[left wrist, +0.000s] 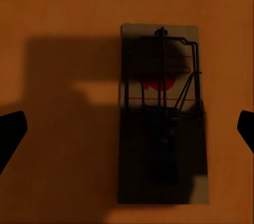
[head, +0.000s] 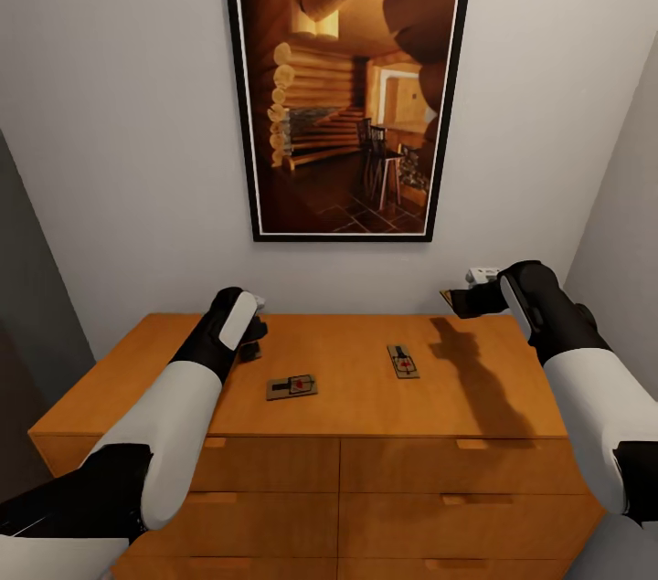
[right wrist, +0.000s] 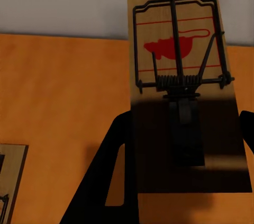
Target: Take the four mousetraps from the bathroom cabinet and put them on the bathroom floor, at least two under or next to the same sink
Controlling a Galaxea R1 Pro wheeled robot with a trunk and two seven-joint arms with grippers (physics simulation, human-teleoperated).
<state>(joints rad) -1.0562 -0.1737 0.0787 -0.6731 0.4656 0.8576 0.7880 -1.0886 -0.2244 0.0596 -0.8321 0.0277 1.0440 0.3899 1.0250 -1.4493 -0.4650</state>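
- The right tool is gripping a mousetrap, lifted above the cabinet near the wall.
- The left tool is hovering with fingers spread wide over a second mousetrap lying flat on the cabinet top.
- Two more mousetraps are lying between the tools: one nearer the left, another nearer the right.

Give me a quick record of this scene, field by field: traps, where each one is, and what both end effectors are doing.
surface: cabinet top, drawers shut
traps lying loose: two, left one, right one
trap under left end effector: third trap, flat on the cabinet top, between open fingers, not gripped
left end effector: open, low over the top
right end effector: shut on held trap, raised above the cabinet's back right corner
wall: framed picture of a log interior
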